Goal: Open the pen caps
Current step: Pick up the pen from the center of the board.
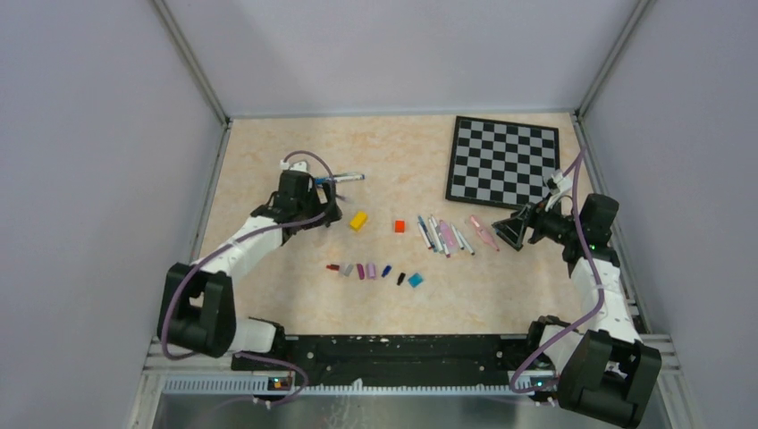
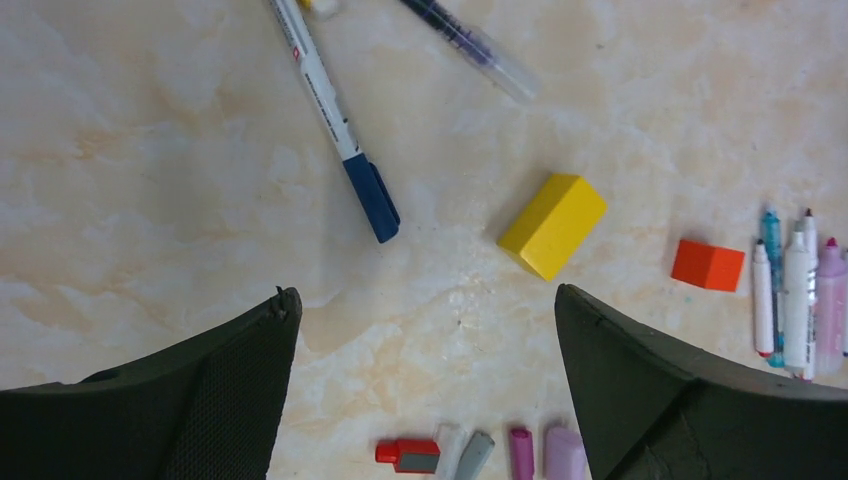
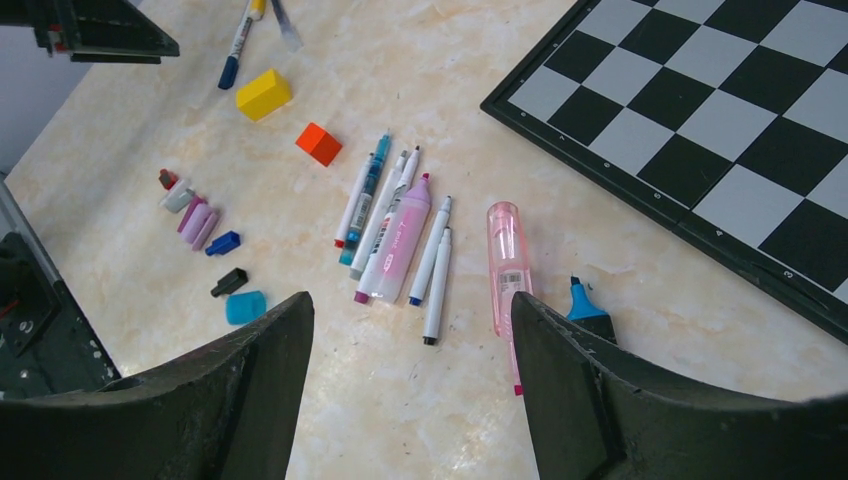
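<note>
Hovering over the far left part of the desk, the left end effector shows its jaws wide apart with nothing between them. Just beyond its fingers lies a white pen whose blue cap is on. Beside it lies a second pen with a clear end. I judge that these two are not yet opened, so the step in hand is to choose one and take it. The next move calls for a descent on the barrel, not on the cap. The barrel lies a little oblique to the jaws, so a small turn of the wrist seems necessary. The left wall is near this arm, so the open room is more toward the middle. To the right stand a yellow block and a red cube, both apart from the two pens. In front of them the loose pen caps lie in a row, off their pens. Further right the pens lie close together, most with bare tips. The right end effector hangs to the right of them, also open and empty, well apart from the left one. To help pull a cap it must cross over this cluster without disturbing it. The chessboard and the right wall limit its room on the far and right sides.
</note>
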Controlling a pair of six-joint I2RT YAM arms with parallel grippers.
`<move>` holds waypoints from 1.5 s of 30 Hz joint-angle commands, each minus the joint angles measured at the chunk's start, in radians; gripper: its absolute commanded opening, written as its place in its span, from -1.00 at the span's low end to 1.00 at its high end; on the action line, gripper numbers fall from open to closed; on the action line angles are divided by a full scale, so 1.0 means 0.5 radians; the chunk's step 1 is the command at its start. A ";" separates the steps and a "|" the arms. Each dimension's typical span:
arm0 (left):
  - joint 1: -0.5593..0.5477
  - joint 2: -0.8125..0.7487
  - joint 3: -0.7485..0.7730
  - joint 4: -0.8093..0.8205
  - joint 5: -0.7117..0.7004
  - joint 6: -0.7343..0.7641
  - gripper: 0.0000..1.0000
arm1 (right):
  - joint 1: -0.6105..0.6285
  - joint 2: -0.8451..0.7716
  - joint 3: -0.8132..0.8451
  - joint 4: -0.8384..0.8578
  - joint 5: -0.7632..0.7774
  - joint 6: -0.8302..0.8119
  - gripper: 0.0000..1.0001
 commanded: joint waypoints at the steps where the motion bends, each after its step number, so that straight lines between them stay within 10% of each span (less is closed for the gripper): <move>1: 0.025 0.316 0.358 -0.255 -0.083 0.011 0.97 | -0.033 -0.051 0.103 0.028 -0.030 -0.070 0.41; 7: 0.030 0.760 0.784 -0.670 -0.343 -0.031 0.96 | -0.034 -0.053 0.106 0.025 -0.021 -0.079 0.41; 19: 0.044 1.099 1.062 -0.740 -0.388 -0.020 0.06 | -0.034 -0.059 0.109 0.011 -0.017 -0.093 0.41; 45: 0.111 1.359 1.177 -0.793 -0.464 0.021 -0.53 | -0.033 -0.061 0.114 -0.011 -0.015 -0.123 0.41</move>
